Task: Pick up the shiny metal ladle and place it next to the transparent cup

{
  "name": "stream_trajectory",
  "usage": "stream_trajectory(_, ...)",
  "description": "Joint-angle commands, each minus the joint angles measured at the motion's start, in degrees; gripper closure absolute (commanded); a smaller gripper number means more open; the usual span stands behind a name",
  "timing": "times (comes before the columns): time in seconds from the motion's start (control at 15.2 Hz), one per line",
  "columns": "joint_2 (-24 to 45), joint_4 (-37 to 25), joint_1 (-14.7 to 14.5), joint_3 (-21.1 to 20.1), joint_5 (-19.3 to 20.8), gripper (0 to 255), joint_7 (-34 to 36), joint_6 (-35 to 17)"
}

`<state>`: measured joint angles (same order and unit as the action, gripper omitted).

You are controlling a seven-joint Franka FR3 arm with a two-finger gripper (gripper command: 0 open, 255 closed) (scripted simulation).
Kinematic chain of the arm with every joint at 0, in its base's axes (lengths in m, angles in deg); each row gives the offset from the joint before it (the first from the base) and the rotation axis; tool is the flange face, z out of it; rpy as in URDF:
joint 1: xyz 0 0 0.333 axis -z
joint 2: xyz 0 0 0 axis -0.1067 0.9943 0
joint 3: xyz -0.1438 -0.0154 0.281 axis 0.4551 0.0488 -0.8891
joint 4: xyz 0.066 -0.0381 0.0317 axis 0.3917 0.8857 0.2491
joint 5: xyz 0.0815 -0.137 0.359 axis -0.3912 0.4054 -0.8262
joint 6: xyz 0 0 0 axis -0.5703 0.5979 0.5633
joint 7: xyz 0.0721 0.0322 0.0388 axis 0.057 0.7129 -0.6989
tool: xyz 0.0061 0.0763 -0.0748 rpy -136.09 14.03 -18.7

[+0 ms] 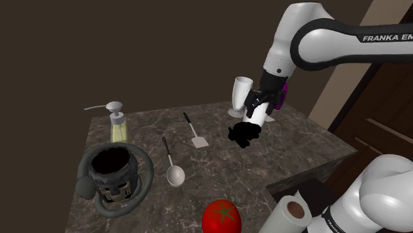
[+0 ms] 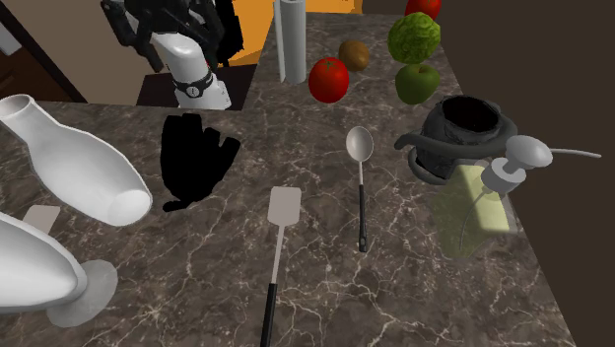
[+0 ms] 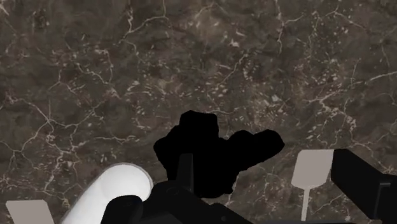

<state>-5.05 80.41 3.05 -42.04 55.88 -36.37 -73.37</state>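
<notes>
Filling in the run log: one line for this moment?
pincer open, empty, near cup | ladle on counter, untouched | phase: pre-grasp

The table (image 1: 298, 152) is showing dark, smooth stone like marble, with thin pale veins running through it. The ladle (image 2: 360, 144) is gleaming as grey metal at its bowl, while its handle is looking matt black. The spatula (image 2: 284, 209) is showing a pale, dull blade. The cup (image 1: 241, 93) is appearing opaque white and smooth. The soap bottle (image 1: 118, 130) is looking translucent and yellowish. The tomato (image 1: 220, 215) is shining glossy red.
</notes>
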Motion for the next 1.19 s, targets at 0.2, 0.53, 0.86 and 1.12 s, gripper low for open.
stream_trajectory(0.2,7.71,-2.08,-1.22,-4.42,-1.53,0,5.07,-5.88)
stream_trajectory(0.53,16.66,-6.04,-2.18,-8.69,-1.41,0,10.57,-11.08)
stream_trajectory(0.86,26.58,-11.73,-3.22,-12.32,0.80,0,16.66,-15.30)
stream_trajectory(1.12,35.09,-17.57,-4.65,-14.34,4.00,0,21.90,-17.67)
